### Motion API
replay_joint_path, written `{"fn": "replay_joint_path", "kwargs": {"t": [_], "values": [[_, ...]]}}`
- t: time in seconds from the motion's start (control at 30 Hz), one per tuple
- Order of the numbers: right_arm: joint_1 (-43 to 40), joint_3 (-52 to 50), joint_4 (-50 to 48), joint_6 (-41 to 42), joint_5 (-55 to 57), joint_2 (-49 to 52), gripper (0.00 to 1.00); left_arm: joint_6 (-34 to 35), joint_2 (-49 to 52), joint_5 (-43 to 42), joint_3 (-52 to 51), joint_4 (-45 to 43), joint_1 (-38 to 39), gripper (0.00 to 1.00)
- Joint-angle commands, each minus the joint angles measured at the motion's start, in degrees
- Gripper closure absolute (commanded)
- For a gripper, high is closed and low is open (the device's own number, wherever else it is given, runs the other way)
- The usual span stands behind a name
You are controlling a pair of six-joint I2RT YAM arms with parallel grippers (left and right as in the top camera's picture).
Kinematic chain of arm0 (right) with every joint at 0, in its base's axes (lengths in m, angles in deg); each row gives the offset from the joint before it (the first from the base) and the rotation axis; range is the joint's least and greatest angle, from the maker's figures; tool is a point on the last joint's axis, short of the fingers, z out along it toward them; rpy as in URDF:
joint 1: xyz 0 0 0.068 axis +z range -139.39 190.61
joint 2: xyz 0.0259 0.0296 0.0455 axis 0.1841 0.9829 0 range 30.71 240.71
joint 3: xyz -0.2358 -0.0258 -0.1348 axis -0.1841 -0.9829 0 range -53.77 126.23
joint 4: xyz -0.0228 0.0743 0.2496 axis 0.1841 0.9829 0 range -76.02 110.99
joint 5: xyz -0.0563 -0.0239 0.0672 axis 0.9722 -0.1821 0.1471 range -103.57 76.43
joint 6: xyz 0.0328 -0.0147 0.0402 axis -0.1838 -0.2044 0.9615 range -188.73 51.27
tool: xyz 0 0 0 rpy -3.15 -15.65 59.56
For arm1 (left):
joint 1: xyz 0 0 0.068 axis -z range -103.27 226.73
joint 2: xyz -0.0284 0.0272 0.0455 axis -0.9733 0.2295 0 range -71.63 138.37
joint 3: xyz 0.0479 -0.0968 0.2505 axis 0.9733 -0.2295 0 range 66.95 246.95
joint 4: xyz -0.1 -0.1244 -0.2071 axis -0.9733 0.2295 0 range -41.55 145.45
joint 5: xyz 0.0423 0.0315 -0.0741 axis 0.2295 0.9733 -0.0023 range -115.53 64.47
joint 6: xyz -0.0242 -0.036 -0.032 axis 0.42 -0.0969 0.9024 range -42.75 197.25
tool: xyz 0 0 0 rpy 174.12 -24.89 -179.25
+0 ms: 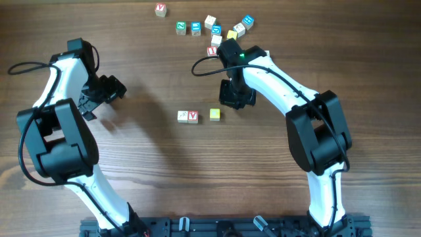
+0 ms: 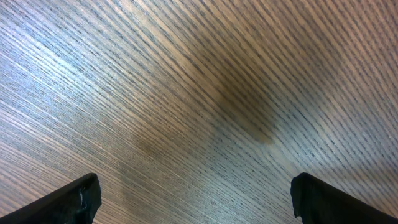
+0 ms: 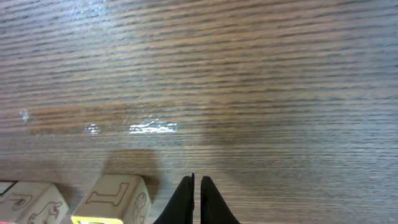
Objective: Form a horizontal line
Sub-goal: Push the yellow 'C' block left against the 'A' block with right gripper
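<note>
Three letter blocks lie in a row at the table's middle: a pale block (image 1: 183,116) touching a red-letter block (image 1: 193,116), and a yellow block (image 1: 214,114) a small gap to their right. My right gripper (image 1: 237,99) is shut and empty, just right of and behind the yellow block. In the right wrist view the shut fingers (image 3: 197,182) are beside the yellow block (image 3: 112,199), with a pale block (image 3: 31,202) at the left edge. My left gripper (image 1: 112,89) is open and empty at the far left; its view shows its fingers (image 2: 198,199) over bare wood.
Several loose letter blocks sit in a cluster (image 1: 220,31) at the back, behind the right arm. A single red-letter block (image 1: 160,9) lies apart at the back left of that cluster.
</note>
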State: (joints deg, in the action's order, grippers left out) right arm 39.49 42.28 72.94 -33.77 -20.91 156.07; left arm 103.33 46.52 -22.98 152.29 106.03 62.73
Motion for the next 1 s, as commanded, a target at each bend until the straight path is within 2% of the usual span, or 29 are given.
{"fn": "replay_joint_path", "kwargs": {"t": [0.0,0.27,0.37,0.53,0.97], "values": [[0.2,-0.2,0.0,-0.5,-5.3,-0.1,0.93,0.1,-0.5,0.5,0.0,0.0,-0.2,0.00],[1.6,-0.2,-1.5,-0.5,-6.3,-0.1,0.93,0.1,-0.5,0.5,0.0,0.0,-0.2,0.00],[1.6,-0.2,-1.7,-0.5,-6.3,-0.1,0.87,0.1,-0.5,0.5,0.0,0.0,-0.2,0.00],[1.6,-0.2,-1.7,-0.4,-6.6,-0.1,0.95,0.1,-0.5,0.5,0.0,0.0,-0.2,0.00],[2.4,-0.2,-1.9,-0.5,-8.2,-0.1,0.96,0.1,-0.5,0.5,0.0,0.0,-0.2,0.00]]}}
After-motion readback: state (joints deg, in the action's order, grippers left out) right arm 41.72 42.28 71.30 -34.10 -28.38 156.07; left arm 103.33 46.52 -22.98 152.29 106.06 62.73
